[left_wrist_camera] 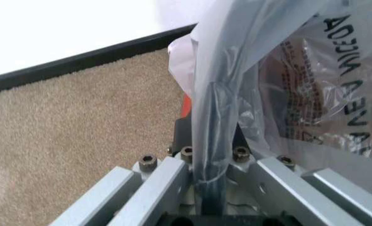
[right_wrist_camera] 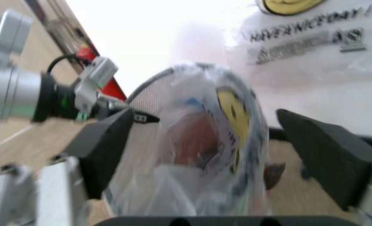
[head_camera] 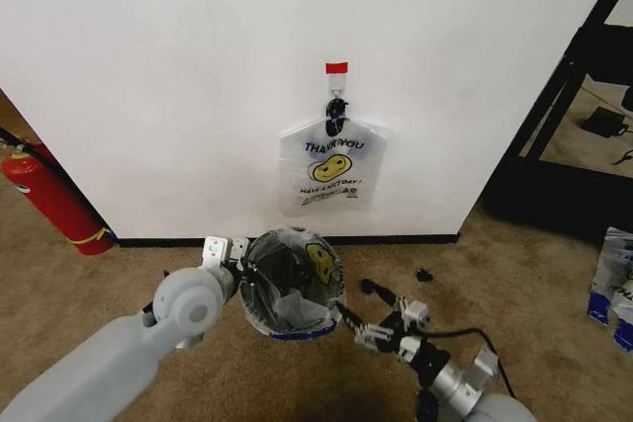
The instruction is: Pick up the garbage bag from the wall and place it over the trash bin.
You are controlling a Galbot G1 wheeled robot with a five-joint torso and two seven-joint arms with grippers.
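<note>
Wall (head_camera: pixel 178 76): broad, plain white, black baseboard along the carpet; a matching smiley bag (head_camera: pixel 331 167) hangs from a hook (head_camera: pixel 336 106) under a red tape strip (head_camera: pixel 336 67).
Carpet floor (head_camera: pixel 99 284): brown; a red fire extinguisher (head_camera: pixel 49 197) leans at the wall off to the robot's left.
Trash bin (head_camera: pixel 289 282): round black mesh, standing just out from the baseboard, below the hanging bag and between the two arms.
Garbage bag (head_camera: pixel 297 274): draped over the bin's mouth, smiley face on the rim's far side, a blue patch at the near lower edge; the film sags into the bin.
Left pincer (left_wrist_camera: pixel 205 181): at the bin's left rim, clenched on a gathered fold of the garbage bag; in the left wrist view the film runs straight down between the metal fingers (left_wrist_camera: pixel 157 181).
Right pincer (right_wrist_camera: pixel 223 155): just to the right of the bin, released, its dark pads (right_wrist_camera: pixel 104 141) spread wide with the bagged bin framed between them, not touching it.
Handling: the film looks feather-light, limp and slippery, likely to tear on the mesh or slide off if tugged. Best held by a bunched edge near the rim rather than by a single sheet.
Progress: the bag seems largely seated; the left-hand edge probably still needs pulling down.
</note>
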